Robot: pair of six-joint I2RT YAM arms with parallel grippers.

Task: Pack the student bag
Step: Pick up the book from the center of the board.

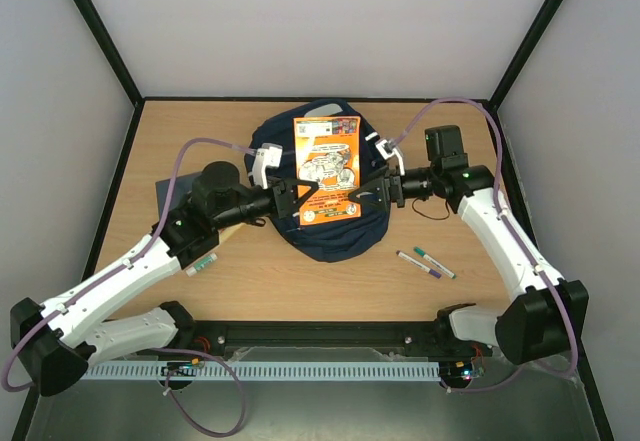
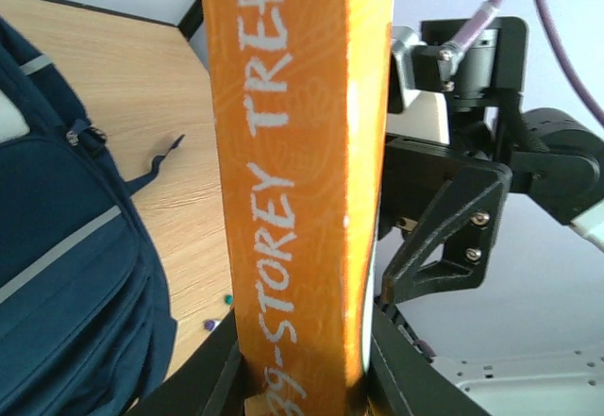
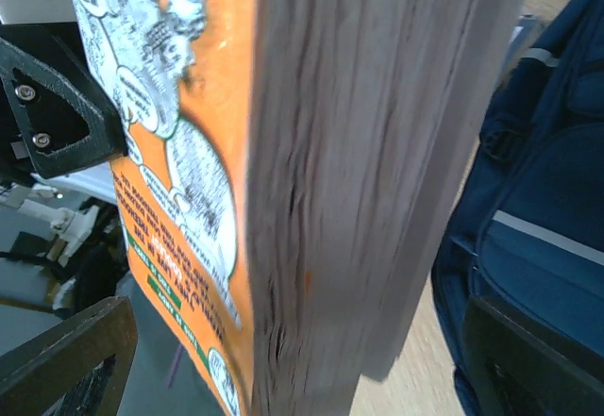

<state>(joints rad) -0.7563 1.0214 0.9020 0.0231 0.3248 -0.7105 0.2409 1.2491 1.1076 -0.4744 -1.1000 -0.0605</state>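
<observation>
Seen from above: a navy-blue fabric student bag [image 1: 335, 243], soft and rounded, lying flat at the middle of a light wood-grain table [image 1: 200, 131]. Held over it, cover up, a thick rectangular paperback book [image 1: 327, 166]: glossy orange cover with black-and-white cartoon drawings, white hand-lettered title down the spine, rough greyish page edges on the opposite side. Pale reflective stripes and a small zip pull on the bag's padded pockets, visible in the wrist views. At the book's eight o'clock, the left gripper [image 1: 298, 197], black plastic fingers [image 2: 212, 383] pinched narrowly on the spine edge, holding the book. At the book's four o'clock, the right gripper [image 1: 374, 193], spread wide, its fingers [image 3: 66, 359] standing on either side of the page edges with gaps showing. At the bag's four o'clock, two slim white pens [image 1: 426, 263] side by side, one green-capped, one purple-capped. At the bag's nine o'clock, a flat dark-blue notebook [image 1: 165, 193], partly hidden under the left arm.
</observation>
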